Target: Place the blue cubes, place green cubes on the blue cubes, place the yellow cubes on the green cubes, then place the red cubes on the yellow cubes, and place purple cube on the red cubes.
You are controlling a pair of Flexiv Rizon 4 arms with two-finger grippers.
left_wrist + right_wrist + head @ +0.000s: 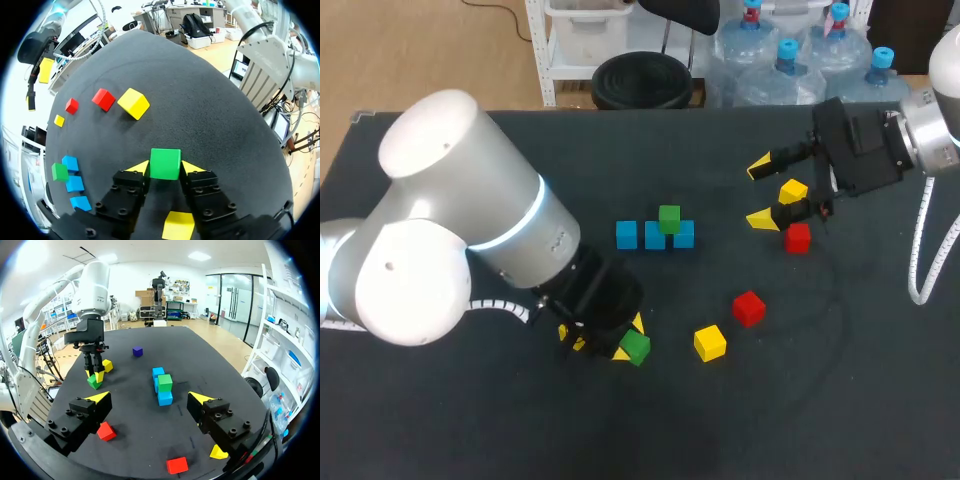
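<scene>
Head view: the left jaws are gripping a green cube (635, 347) toward the counter's near edge. Left wrist view: the green cube (165, 163) is being pinched from both sides. Right wrist view: the right jaws are standing wide open, with the blue cubes (164, 398) ahead.

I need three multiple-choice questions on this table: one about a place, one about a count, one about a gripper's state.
1. Where is the free green cube? A on the blue cubes; B on a red cube; C touching a yellow cube.
2. How many blue cubes are there? A two; B three; C five.
3. The left gripper is: A open; B shut on the other green cube; C shut on a red cube.
Key: 1 A, it rests atop them; 2 B, three stand in a row; 3 B, both fingers touch its sides.
</scene>
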